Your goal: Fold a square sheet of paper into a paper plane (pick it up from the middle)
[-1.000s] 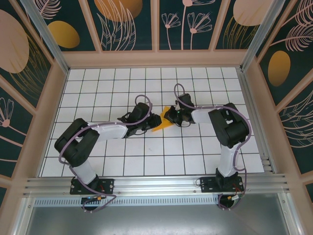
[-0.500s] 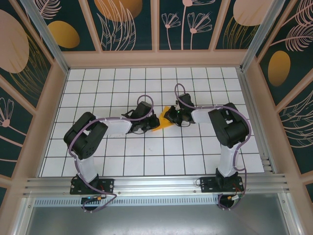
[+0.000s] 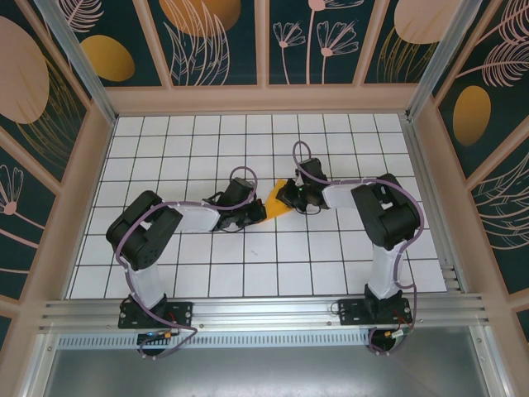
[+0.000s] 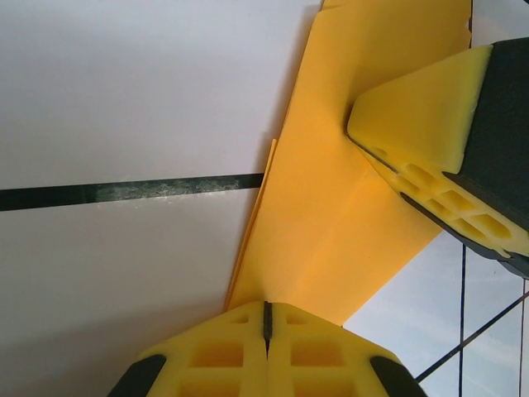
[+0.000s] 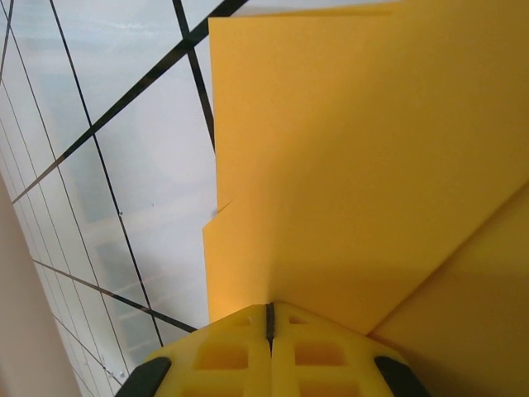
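The square sheet of paper (image 3: 274,204), folded and creased, is at the middle of the table (image 3: 347,273), clamped at both ends. The left gripper (image 3: 254,213), just left of the table's middle, has its pads (image 4: 223,356) pressed together on one edge, and the right gripper (image 3: 289,197), just right of it, is closed on the other. If the two grippers pull apart or twist unevenly, the thin paper can tear or take a wrong crease, and a grip on only one layer may let the fold open.
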Robot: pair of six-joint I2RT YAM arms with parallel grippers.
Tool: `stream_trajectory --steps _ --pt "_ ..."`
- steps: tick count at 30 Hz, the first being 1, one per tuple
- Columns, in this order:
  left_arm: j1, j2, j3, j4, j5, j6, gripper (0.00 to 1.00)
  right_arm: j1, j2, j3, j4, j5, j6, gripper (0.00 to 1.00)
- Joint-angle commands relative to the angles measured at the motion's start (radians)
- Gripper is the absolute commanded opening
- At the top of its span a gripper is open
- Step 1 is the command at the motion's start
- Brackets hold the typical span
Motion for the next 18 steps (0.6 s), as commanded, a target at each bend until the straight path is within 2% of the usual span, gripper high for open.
stream_trajectory --steps 1,10,18 --pt "0.005 0.005 -0.04 -0.043 0.009 0.011 0.0 0.017 -0.055 0.02 -0.005 0.033 -0.063 0.03" --pt "0.005 0.017 -0.04 -0.029 0.015 0.007 0.0 0.099 -0.055 0.026 -0.03 0.038 -0.048 0.01" --pt "0.005 0.011 -0.057 -0.019 0.013 0.001 0.0 0.108 -0.043 -0.007 -0.023 0.043 -0.024 0.0"
